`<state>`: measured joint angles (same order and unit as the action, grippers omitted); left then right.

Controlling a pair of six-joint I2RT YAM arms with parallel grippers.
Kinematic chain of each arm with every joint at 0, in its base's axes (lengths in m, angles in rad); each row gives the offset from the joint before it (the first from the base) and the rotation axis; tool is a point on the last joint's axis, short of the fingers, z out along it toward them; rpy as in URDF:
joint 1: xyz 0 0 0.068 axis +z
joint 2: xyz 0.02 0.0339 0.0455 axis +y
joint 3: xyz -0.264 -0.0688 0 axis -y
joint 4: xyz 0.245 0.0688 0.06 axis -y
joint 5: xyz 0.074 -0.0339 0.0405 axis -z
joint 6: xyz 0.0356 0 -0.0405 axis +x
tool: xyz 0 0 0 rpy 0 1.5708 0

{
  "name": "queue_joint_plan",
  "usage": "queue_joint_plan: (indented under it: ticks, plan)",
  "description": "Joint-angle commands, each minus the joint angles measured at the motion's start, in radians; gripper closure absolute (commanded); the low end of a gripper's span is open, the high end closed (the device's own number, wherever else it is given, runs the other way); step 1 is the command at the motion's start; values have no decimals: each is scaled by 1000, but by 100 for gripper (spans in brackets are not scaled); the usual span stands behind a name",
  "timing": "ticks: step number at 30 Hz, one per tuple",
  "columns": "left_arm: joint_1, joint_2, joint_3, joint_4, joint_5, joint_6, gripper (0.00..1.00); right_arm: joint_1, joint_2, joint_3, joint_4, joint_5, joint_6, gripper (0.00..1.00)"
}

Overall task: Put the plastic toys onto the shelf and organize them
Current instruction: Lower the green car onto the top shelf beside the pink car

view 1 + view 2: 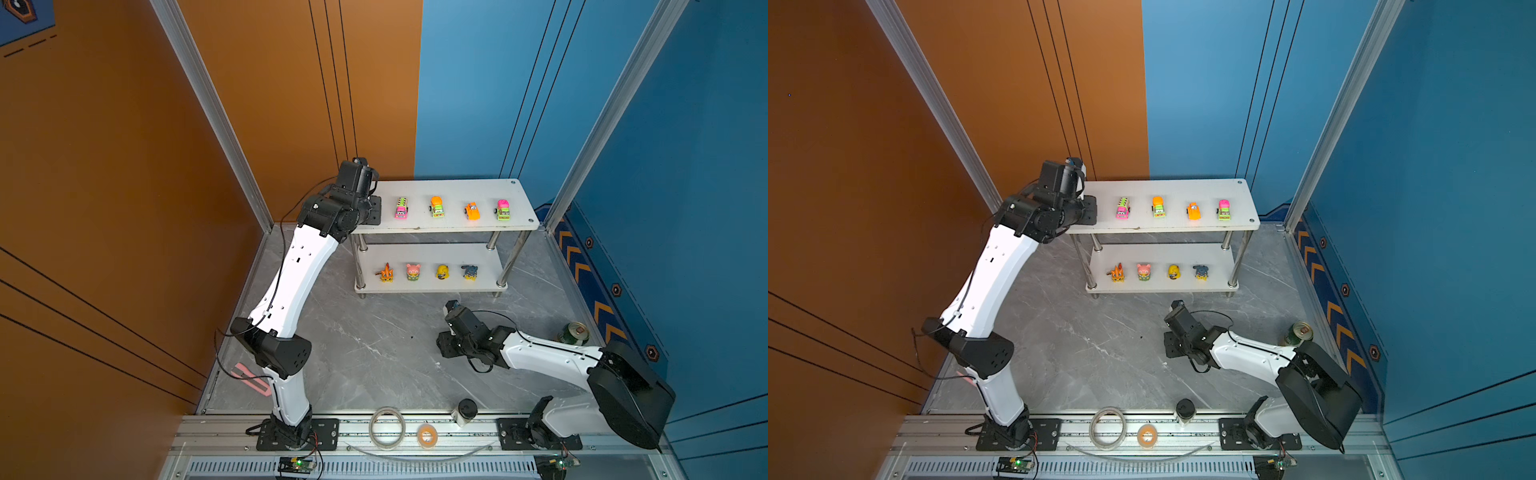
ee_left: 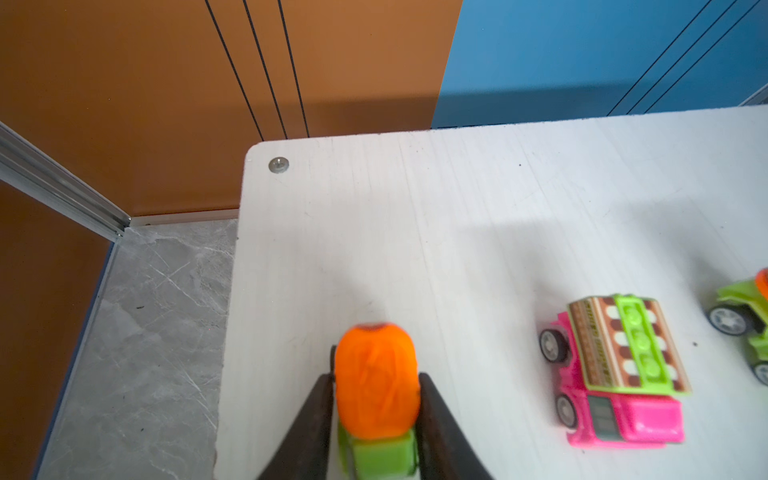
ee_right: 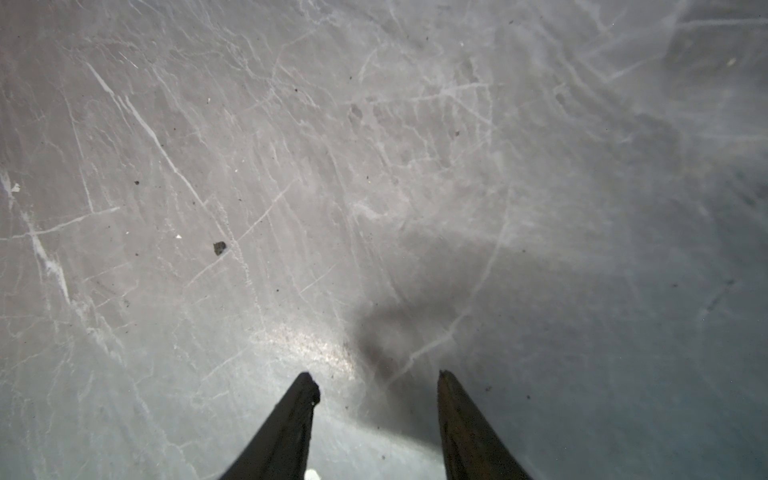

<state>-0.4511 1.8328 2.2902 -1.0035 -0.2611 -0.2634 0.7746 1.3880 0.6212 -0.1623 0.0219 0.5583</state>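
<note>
The shelf stands at the back. Its top board carries a row of cars: pink-and-green, orange-and-green, orange and pink-and-green. On the lower board stand the orange, pink, yellow and blue-grey figurines. My left gripper is at the top board's left end, its jaws against both sides of an orange-and-green car resting on the board. My right gripper hangs open and empty over the grey floor.
A green drinks can lies by the right wall. Two tape rolls and a black-capped cylinder sit on the front rail. A pink strip lies by the left wall.
</note>
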Motion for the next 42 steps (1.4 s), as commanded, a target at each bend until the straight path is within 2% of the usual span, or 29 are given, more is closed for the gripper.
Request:
queue_joint_plan:
  ticks: [1,6,10,21,25,28,42]
  plan:
    - [9,14,-8,-24,-12,-10,59,3,15,16,16,5,3,49]
    - [2,11,-6,-23,-10,-12,51,3,17,19,17,6,2,49]
    - [1,1,3,-24,-14,-12,52,4,18,16,15,4,5,49]
    - [-10,9,6,-22,-11,-23,61,4,11,13,17,9,7,49]
    - [-14,16,15,-21,-12,-29,71,2,9,9,15,11,6,49]
    - [-18,19,21,-22,-15,-35,74,2,10,9,17,10,5,49]
    - [-43,10,28,-22,-46,-63,73,0,4,-4,28,7,6,49]
